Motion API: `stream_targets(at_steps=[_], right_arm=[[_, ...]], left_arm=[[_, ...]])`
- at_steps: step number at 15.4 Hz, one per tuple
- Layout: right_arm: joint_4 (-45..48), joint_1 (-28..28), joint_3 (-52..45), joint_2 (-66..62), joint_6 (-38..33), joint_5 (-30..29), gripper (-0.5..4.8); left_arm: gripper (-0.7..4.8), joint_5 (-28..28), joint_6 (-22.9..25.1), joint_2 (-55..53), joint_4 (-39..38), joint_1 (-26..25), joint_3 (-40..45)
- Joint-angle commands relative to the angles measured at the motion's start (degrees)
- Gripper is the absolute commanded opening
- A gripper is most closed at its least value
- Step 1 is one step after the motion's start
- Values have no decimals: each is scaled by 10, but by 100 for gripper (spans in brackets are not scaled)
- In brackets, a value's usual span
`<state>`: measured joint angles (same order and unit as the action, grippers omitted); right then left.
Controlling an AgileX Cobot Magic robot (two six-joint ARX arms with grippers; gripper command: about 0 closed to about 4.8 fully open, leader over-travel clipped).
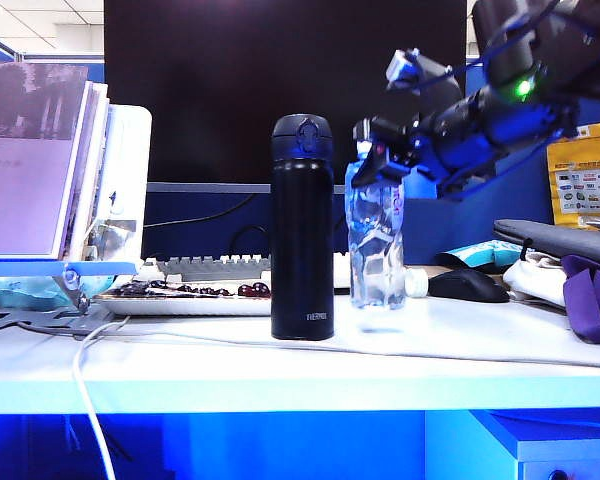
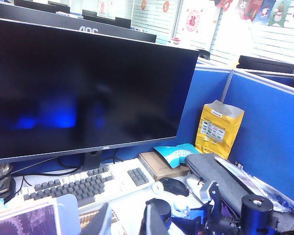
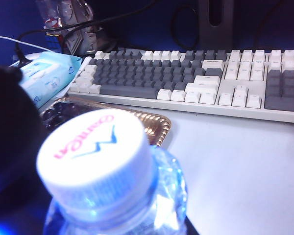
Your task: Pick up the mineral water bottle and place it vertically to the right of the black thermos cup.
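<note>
The mineral water bottle is held upright near frame centre just above the desk, just right of the black thermos cup, which reads "THERMOS" near its base. The right gripper is clamped on the bottle's neck. Its white cap carries red lettering, "Ganten". The monitor reads "AOC". The left gripper is out of view.

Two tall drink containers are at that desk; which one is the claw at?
The clear mineral water bottle, right of the black thermos cup. The right claw sits at its cap; the thermos stands alone, untouched.
</note>
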<state>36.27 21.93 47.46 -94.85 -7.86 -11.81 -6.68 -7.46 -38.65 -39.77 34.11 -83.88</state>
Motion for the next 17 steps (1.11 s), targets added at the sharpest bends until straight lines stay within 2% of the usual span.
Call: stream_targets(at_steps=[1,6,7,8,10,11,15,17], right_arm=[[56,0,6,-20,-12,-11,197],[56,0,6,-35,-14,-23,198],[56,0,6,-35,-14,-26,258],[56,0,6,-35,-14,-29,288],[56,0,6,-35,-14,-37,290],[56,0,6,-35,-14,-42,321],[56,0,6,-34,-14,-51,326],[69,0,6,-33,-14,-51,365]], left_arm=[[111,0,1,0,4,-1,-1],[111,0,1,0,3,-1,-1],[111,0,2,0,3,-1,-1],[111,0,2,0,3,-1,-1],[111,0,2,0,3,-1,-1],[111,0,2,0,3,-1,-1],[111,0,1,0,3,-1,-1],[111,1,1,0,3,-1,-1]])
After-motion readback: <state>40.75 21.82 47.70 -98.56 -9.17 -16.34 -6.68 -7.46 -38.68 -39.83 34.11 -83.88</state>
